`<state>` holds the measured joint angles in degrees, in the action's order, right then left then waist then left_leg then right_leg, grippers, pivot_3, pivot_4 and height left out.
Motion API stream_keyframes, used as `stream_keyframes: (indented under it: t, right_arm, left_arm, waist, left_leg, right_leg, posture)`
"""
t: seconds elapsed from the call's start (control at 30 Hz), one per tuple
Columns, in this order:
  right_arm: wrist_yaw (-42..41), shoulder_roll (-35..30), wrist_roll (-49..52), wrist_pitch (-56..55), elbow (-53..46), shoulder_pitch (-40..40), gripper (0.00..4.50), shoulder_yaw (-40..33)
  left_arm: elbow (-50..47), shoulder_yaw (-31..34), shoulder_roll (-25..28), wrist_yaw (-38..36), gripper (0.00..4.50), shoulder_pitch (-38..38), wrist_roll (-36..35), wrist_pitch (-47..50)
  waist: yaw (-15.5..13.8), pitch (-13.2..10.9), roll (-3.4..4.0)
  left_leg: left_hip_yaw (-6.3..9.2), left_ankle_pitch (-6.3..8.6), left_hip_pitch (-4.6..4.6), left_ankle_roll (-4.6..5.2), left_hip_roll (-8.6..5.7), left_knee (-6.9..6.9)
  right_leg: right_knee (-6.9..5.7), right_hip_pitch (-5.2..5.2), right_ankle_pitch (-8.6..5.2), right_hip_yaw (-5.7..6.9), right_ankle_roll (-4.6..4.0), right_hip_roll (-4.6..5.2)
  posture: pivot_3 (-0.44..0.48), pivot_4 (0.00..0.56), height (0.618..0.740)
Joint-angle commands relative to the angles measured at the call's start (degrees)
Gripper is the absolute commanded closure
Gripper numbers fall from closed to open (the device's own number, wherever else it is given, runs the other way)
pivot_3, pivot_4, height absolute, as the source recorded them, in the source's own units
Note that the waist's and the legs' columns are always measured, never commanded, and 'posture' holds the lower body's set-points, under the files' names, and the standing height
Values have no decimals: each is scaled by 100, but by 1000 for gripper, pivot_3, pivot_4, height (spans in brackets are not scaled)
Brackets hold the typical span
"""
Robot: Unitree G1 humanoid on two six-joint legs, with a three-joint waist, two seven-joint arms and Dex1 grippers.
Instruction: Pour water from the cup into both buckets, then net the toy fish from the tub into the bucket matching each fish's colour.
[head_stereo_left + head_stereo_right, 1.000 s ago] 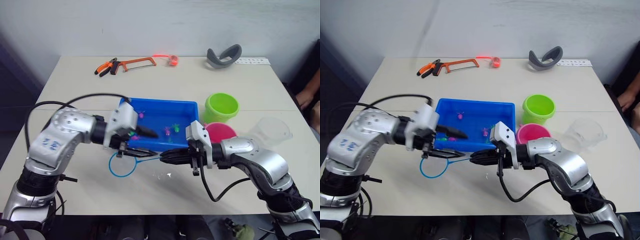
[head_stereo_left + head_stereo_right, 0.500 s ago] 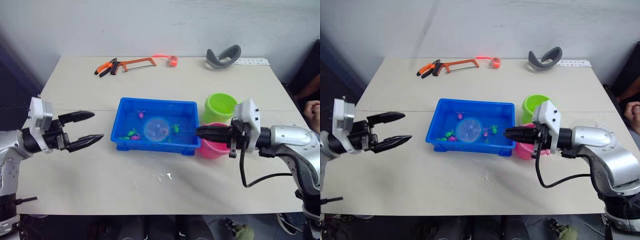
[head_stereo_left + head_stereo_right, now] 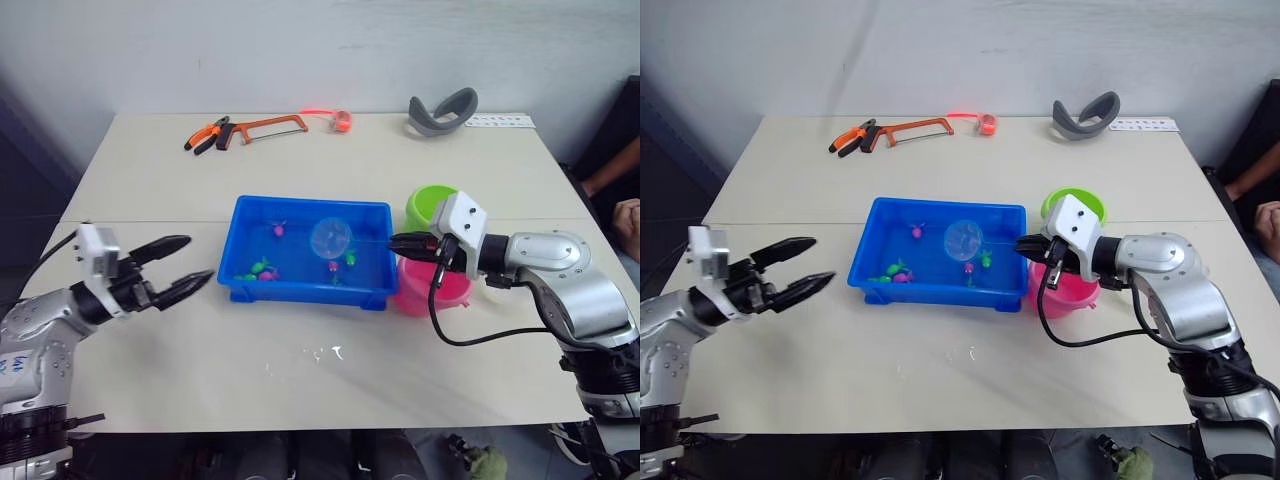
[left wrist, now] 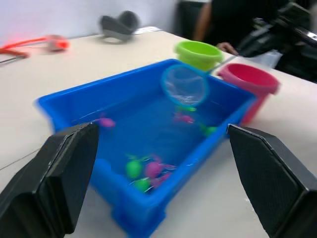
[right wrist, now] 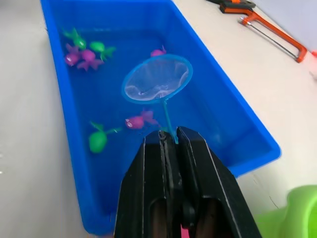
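Observation:
The blue tub (image 3: 300, 291) sits mid-table with water and several pink and green toy fish (image 5: 140, 120) in it. My right gripper (image 3: 392, 241) is shut on the thin handle of the net (image 3: 331, 237). The blue hoop hangs tilted over the tub's right half, with nothing visible in its mesh. Behind that gripper stand the green bucket (image 3: 428, 204) and, nearer, the pink bucket (image 3: 428, 292). My left gripper (image 3: 200, 257) is open and empty, left of the tub above the table. The cup is hidden behind my right arm.
Along the far edge lie orange-handled pliers (image 3: 205, 135), an orange hacksaw (image 3: 268, 125), an orange tape roll (image 3: 342, 119) and a grey curved band (image 3: 440, 108). A person's hand (image 3: 629, 214) shows at the right edge. A few water drops (image 3: 325, 353) lie in front of the tub.
A second ago both grippers were at the tub's front with the net held up in the right one. The left let go and drew back left. The right carried the net over the tub.

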<state>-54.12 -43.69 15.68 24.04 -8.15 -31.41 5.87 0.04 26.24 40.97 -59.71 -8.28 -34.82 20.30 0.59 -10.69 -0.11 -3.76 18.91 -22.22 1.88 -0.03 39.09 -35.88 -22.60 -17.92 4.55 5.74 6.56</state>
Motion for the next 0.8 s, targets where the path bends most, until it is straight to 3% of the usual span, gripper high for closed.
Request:
stream_keyframes:
  t: [0.03,0.2,0.3,0.53,0.8]
  right_arm:
    - [61,-53,-191,-78,49,-151,4500,-71]
    - [66,-61,-330,-14,-11,-100,4500,-65]
    - [41,-107,-381,-12,-59,-33,4500,-78]
    - [64,-173,-336,100,-244,131,4500,-207]
    - [118,-227,-533,86,-319,215,4500,-103]
  left_arm:
    - [-148,144,219,-224,27,129,-129,-55]
    - [-4,121,506,-522,27,236,207,-624]
    - [123,-146,576,-856,27,292,684,-1587]
    - [119,-633,887,-983,27,-557,306,-491]
    - [916,-1302,1099,-1513,27,-1588,589,-343]
  waist:
    - [0,0,0]
    - [-36,0,0]
    - [-26,0,0]
    - [-51,0,0]
    - [-9,0,0]
  left_leg:
    - [0,0,0,0,0,0]
    - [2,0,0,0,0,0]
    - [1,1,1,-1,-1,0]
    - [5,1,-2,-2,0,-2]
    - [-10,1,-3,-1,-1,-4]
  right_leg:
    - [0,0,0,0,0,1]
    - [2,1,0,-1,0,4]
    - [2,1,0,-2,0,5]
    - [2,1,0,1,0,5]
    - [-1,-7,0,2,0,-5]
  posture:
    - [0,150,740]
    - [0,150,740]
    - [0,150,740]
    - [0,150,740]
    - [0,150,740]
